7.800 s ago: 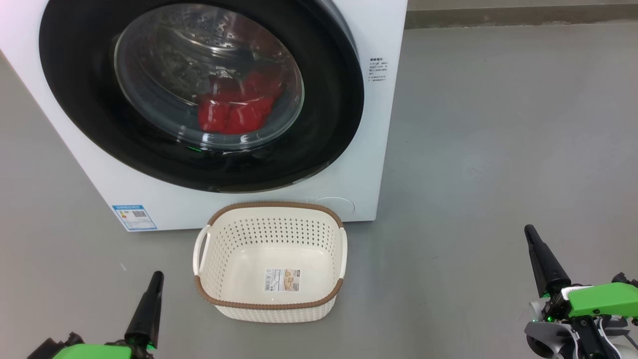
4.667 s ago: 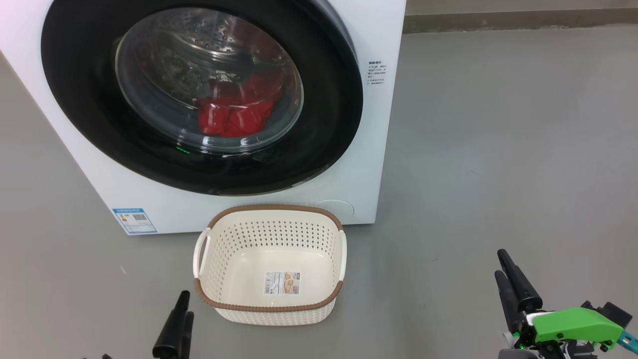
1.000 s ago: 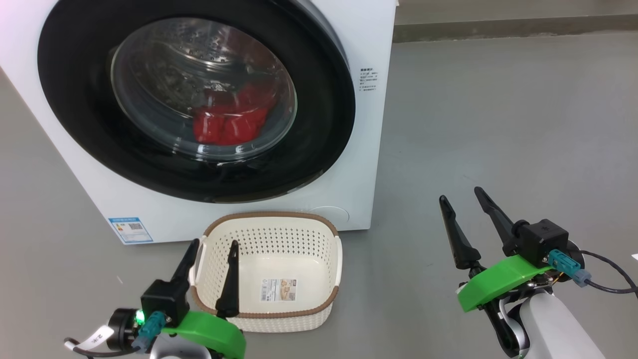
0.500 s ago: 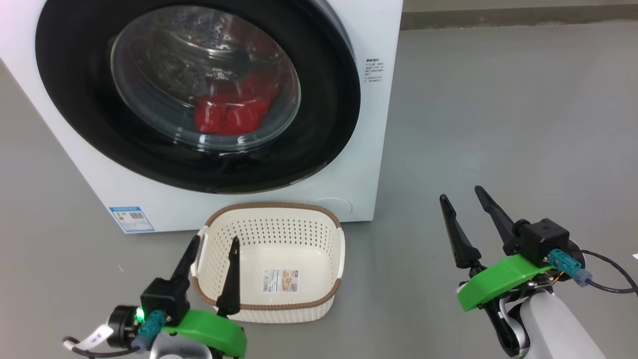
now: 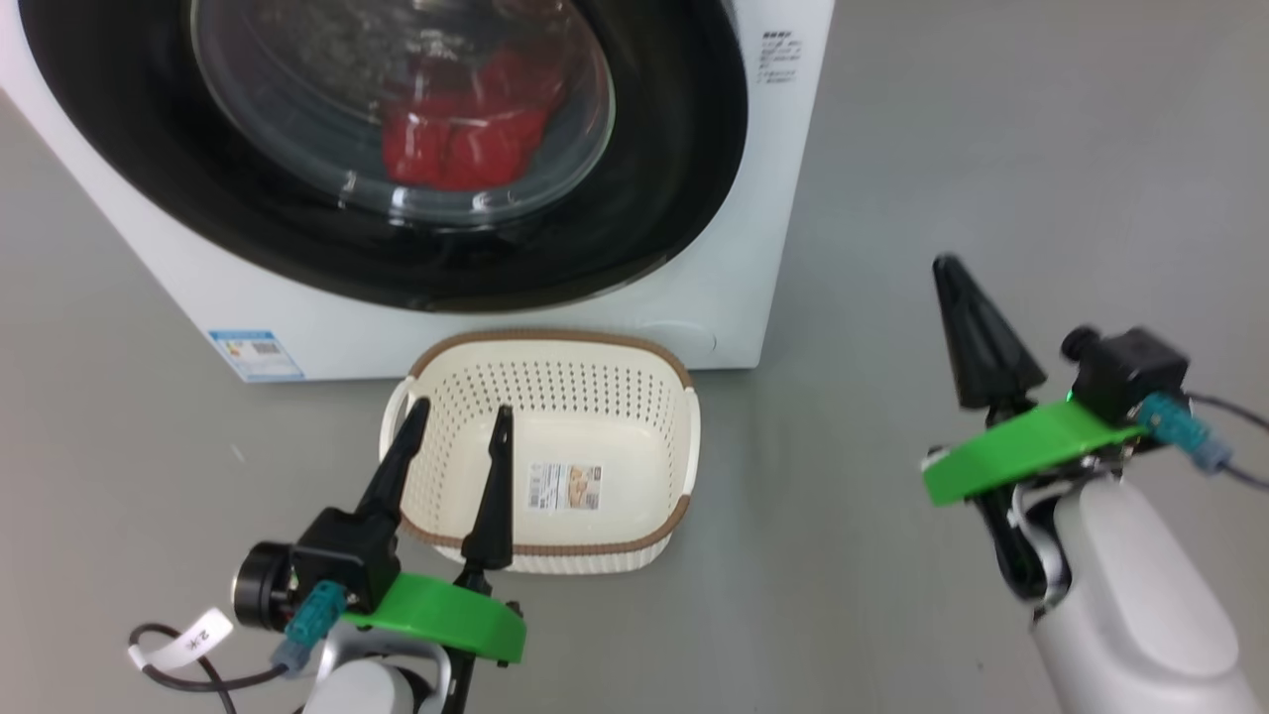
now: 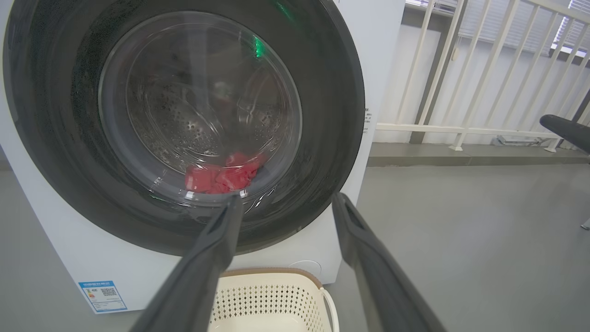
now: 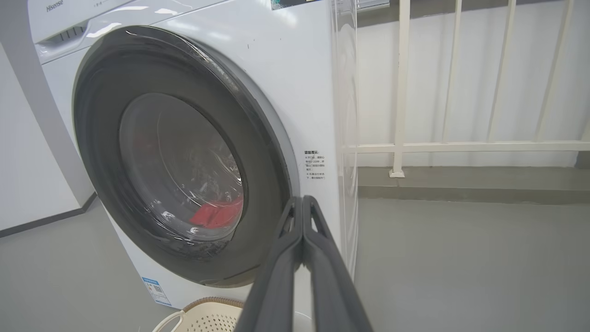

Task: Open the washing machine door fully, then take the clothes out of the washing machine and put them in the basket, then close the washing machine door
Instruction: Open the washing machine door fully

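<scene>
Right gripper (image 5: 950,270) hovers clenched, empty, right of the washing machine door (image 5: 644,198) (presumably to prise it); left gripper (image 5: 462,409) gapes below.

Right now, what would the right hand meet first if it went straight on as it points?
The right hand would likely meet the washing machine front, beside the washing machine door rim; depth is unclear.
</scene>
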